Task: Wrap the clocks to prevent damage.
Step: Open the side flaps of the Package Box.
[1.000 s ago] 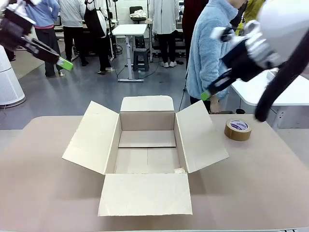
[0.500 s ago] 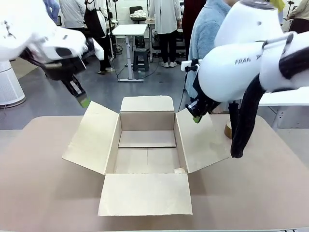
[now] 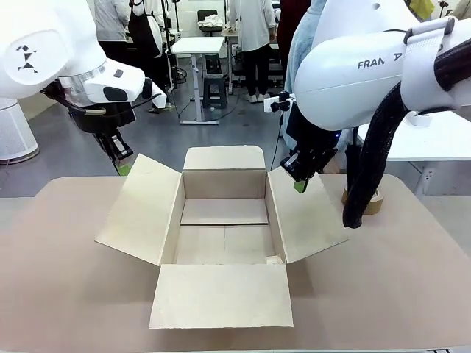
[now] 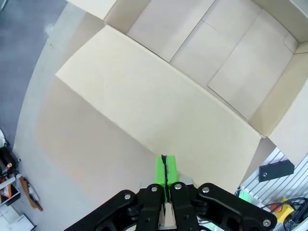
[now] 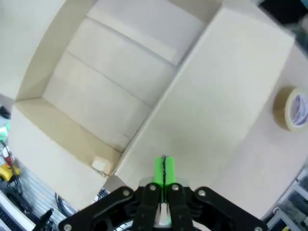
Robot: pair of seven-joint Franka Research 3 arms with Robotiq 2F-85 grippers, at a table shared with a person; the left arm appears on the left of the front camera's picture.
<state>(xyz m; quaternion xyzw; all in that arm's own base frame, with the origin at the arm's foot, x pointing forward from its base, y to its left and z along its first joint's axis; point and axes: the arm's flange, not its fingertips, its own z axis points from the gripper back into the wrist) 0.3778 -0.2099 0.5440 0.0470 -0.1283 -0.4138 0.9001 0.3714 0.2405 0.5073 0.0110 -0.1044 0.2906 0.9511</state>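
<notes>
Your left gripper (image 3: 124,165) is clenched, green pads pressed flat together with nothing between them. It hangs just over the far outer corner of the cardboard box's (image 3: 224,193) left flap. The left wrist view looks down past the closed gripper (image 4: 165,169) onto that flap, with the box's inside beyond it.

Your right gripper (image 3: 299,184) is clenched the same way and grips nothing. It points down at the far edge of the box's right flap, close above the cardboard; you cannot tell whether it touches. From the right wrist, the shut gripper (image 5: 163,169) sits over that flap.

Nearest you, the box's front flap sticks out above the brown bench (image 3: 59,279). Behind it the box stands open, all four flaps spread, and its floor shows the bottom flaps and the seams between them. A small pale patch (image 3: 273,259) sits in the near right corner of that floor. The side flaps slope up and outward, and the far flap stands upright behind the back wall.

Right of the box, past the right flap, a brown tape roll (image 3: 375,198) lies flat on the bench, partly hidden by the right arm's black cable.

Beyond the box, a person in a light blue fleece (image 3: 299,51) stands at the bench's far edge, mostly covered by the right arm. Farther back, more people stand around a white table (image 3: 197,44).
</notes>
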